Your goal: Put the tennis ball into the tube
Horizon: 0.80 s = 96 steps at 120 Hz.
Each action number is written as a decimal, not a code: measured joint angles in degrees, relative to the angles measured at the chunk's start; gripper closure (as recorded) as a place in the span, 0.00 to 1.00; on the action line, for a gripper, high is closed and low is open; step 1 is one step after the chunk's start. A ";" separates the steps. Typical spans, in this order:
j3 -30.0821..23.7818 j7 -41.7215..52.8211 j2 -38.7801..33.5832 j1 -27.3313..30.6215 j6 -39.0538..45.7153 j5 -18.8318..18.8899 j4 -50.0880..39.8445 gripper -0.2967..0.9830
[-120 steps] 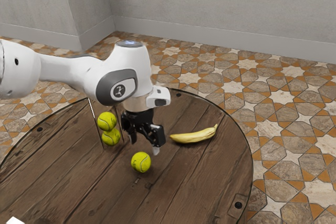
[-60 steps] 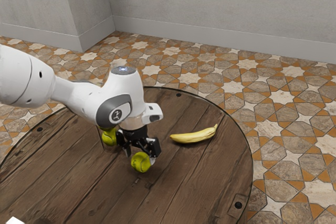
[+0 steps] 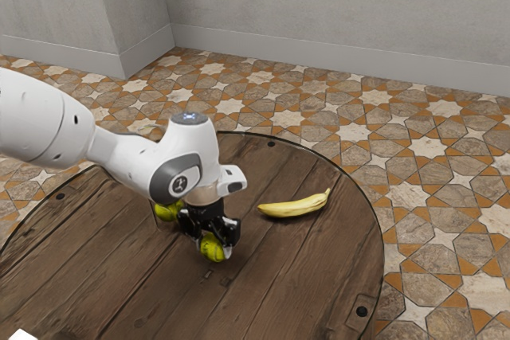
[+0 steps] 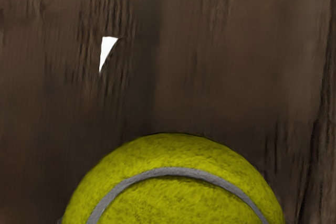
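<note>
One tennis ball in the grasp, with placement in the tube outstanding.
The gripper pointed down, its fingers parted by about the ball's width and touching it on opposite sides; the ball sat low at the wooden table, with no clear gap beneath it. The step in hand was judged to be the grasp, at the point of lift-off. Two other balls sat stacked inside the clear tube, largely behind the arm, and the banana lay well apart. The next move called for a firm hold and a straight lift above the tube's rim, then centring over its mouth before lowering; an off-centre approach risked tipping the tube.
</note>
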 joint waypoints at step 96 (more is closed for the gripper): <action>2.70 -6.01 -22.86 -0.17 -21.13 3.60 10.84 0.64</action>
